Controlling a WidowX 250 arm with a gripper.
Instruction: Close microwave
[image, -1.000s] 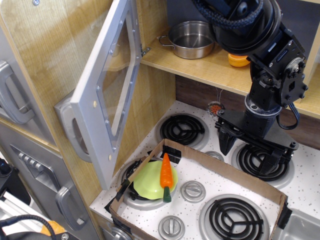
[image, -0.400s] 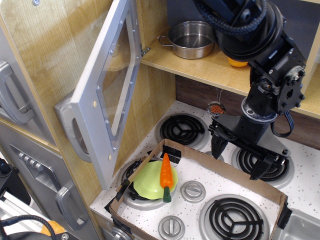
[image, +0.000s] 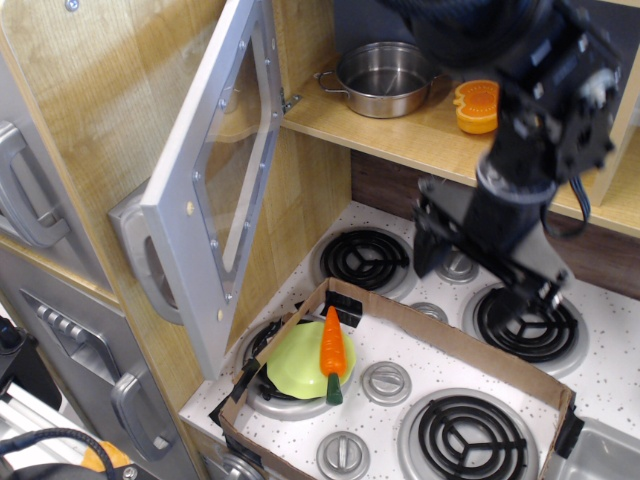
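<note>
The microwave is a wooden shelf compartment (image: 400, 125) at the top. Its silver-grey door (image: 215, 175) with a clear window stands swung wide open to the left, its curved grey handle (image: 135, 255) at the lower left edge. My gripper (image: 478, 270) hangs over the stove's back burners, to the right of the door and below the shelf. It is blurred by motion; its two dark fingers stand apart with nothing between them.
A steel pot (image: 383, 78) and an orange toy (image: 477, 106) sit on the microwave shelf. A cardboard tray (image: 400, 320) on the stove holds a green plate (image: 298, 362) with a carrot (image: 333, 345). Grey doors with larger handles (image: 25, 200) stand at left.
My gripper and arm have moved up and to the left, toward the shelf and the open door. The orange toy has come more fully into view. The door has not moved.
</note>
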